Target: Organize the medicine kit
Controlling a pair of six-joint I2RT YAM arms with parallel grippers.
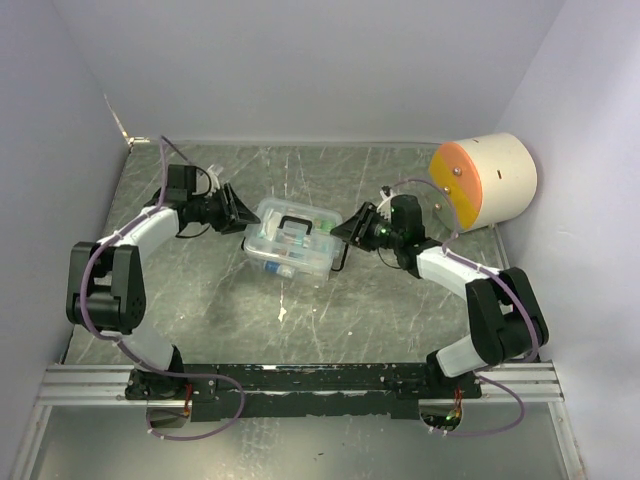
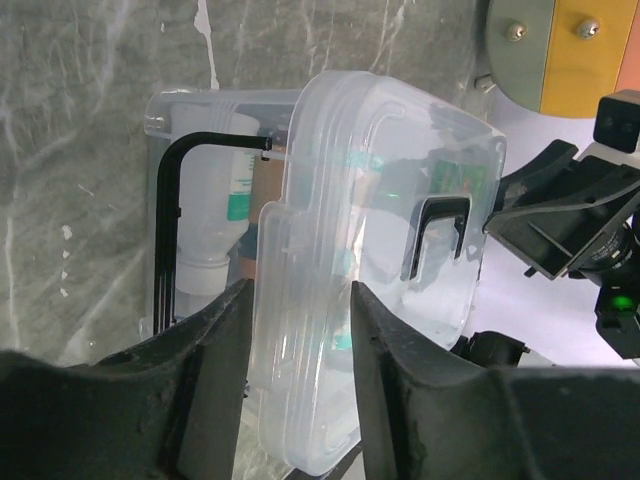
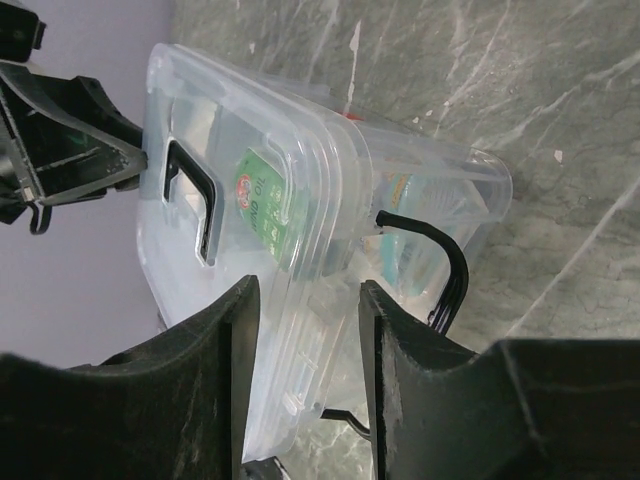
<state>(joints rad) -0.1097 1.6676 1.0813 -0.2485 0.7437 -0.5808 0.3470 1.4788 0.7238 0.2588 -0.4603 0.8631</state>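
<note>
The medicine kit (image 1: 290,240), a small clear box, lies on the table between my two arms. Its clear lid (image 2: 400,150) with the black handle (image 2: 435,235) sits over the box, and whether it is pressed home I cannot tell. My left gripper (image 2: 300,300) is shut on the lid's left end, and in the top view the left gripper (image 1: 243,213) meets the kit there. At the opposite end my right gripper (image 3: 308,300) pinches the lid (image 3: 250,130). A black wire latch (image 3: 445,260) hangs loose beside the box. A white bottle (image 2: 215,200) shows inside.
A large cream-and-orange cylinder (image 1: 485,180) lies on its side at the back right, against the wall. White walls close in the grey marbled table (image 1: 380,310) on three sides. The arms' mounting rail (image 1: 300,380) runs along the near edge.
</note>
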